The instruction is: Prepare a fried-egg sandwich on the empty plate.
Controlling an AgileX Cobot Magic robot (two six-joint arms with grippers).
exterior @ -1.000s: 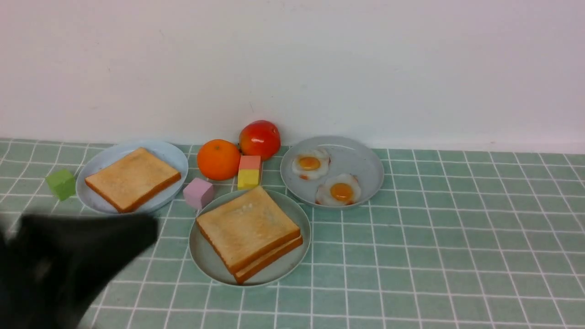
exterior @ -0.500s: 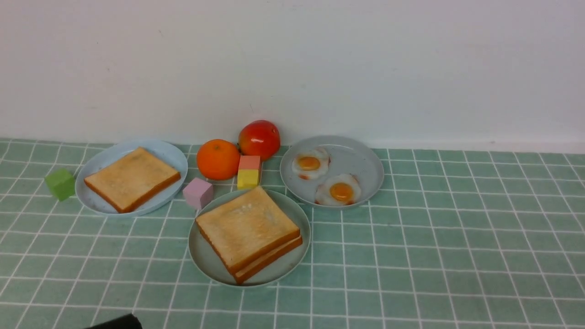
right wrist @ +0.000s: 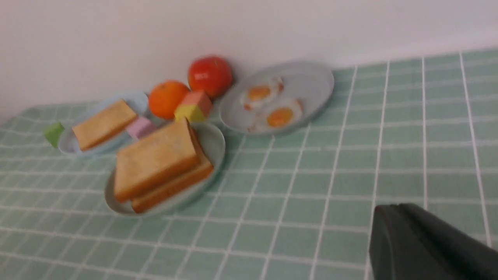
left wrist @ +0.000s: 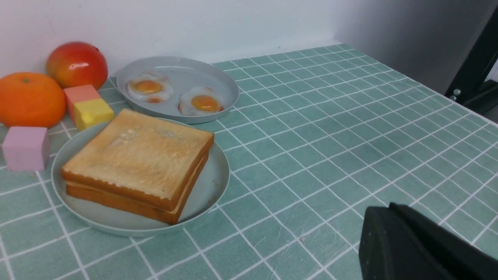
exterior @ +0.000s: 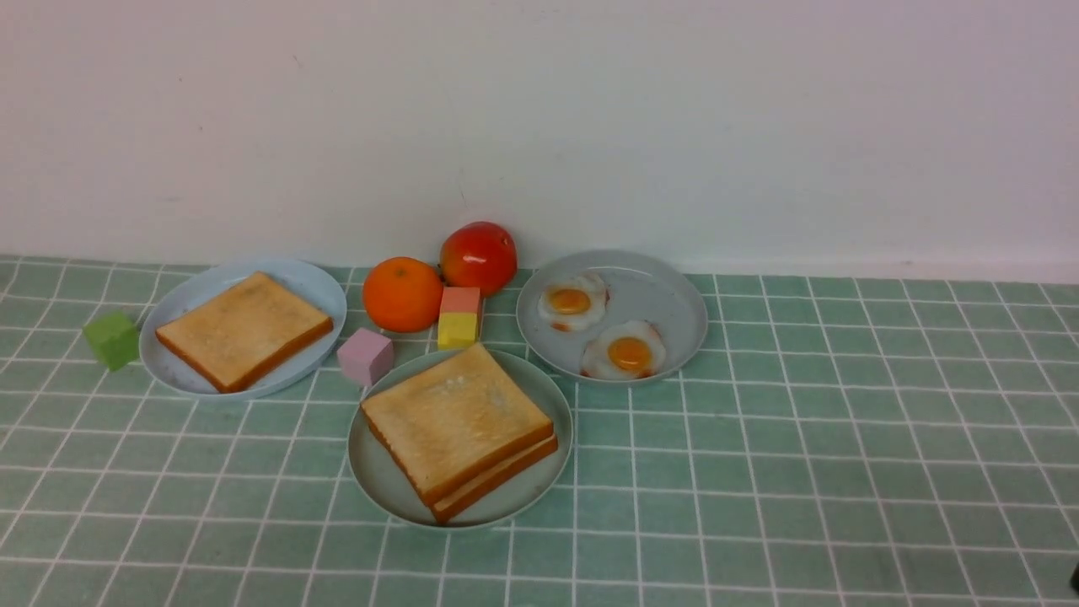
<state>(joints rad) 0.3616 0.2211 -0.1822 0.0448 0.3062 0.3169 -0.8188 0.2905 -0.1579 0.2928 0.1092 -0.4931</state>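
Two golden toast slices lie stacked as the sandwich on the pale mint-green plate at the table's middle front. Only a thin pale seam shows between the slices; I cannot make out an egg there. The stack also shows in the left wrist view and the right wrist view. My left gripper is shut and empty, well off to the side of the plate. My right gripper is shut and empty over bare tiles, far from the plate. Neither gripper shows in the front view.
A grey-blue plate with two fried eggs stands behind right. A pale blue plate with one toast slice stands at the left. An orange, a tomato and pink, yellow-pink and green blocks lie by the wall.
My left arm, which filled the lower left of the front view a second ago, has drawn back out of that view. The food and plates have not moved.
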